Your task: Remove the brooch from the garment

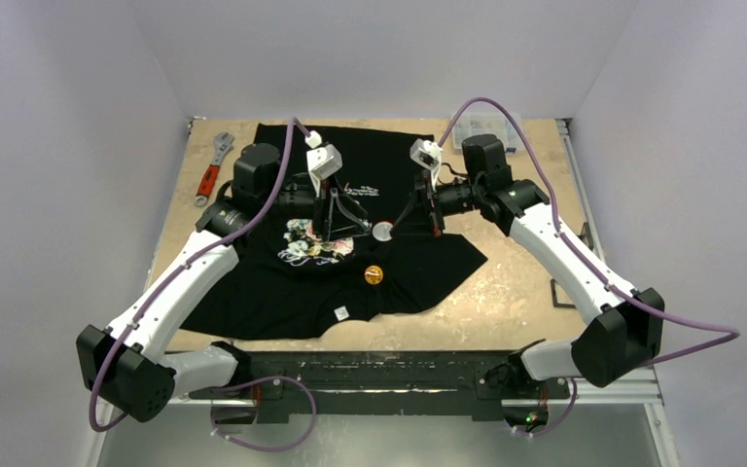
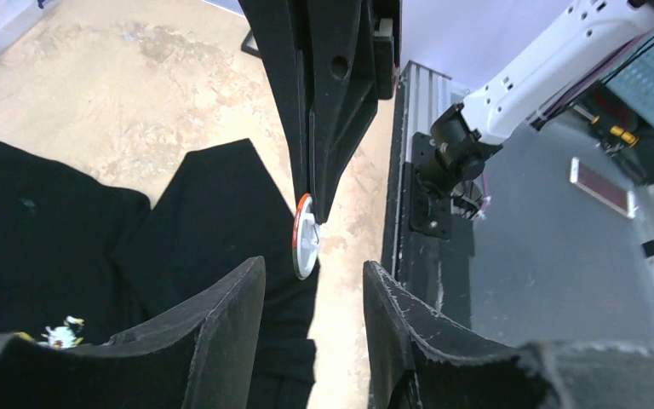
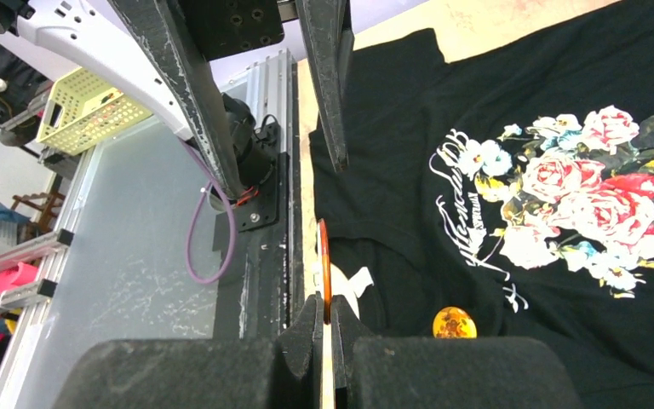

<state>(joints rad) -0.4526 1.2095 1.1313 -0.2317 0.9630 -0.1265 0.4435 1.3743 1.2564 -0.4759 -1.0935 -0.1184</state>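
Currently the right gripper (image 3: 326,311) is clenched on the brooch (image 2: 305,243), a flat round disc with an orange rim and a pale face, pinching it edge-on between its fingertips. The left gripper (image 2: 313,266) faces it from the opposite side with its jaws spread apart and nothing held. In the left wrist view the disc sits just beyond the gap between the two fingers, and contact with either one cannot be confirmed. Both grippers meet over the middle of the garment (image 1: 282,292), a black T-shirt spread on the counter (image 1: 506,282). The brooch does not touch the fabric beneath it. The rose print (image 3: 596,196) with white cursive lettering lies face up, and the white neck label (image 1: 341,312) sits near the counter's near edge. A small orange round piece (image 1: 373,274) rests on the fabric between label and brooch. A red-handled wrench (image 1: 211,170) lies on the counter at the far left, beside the garment.
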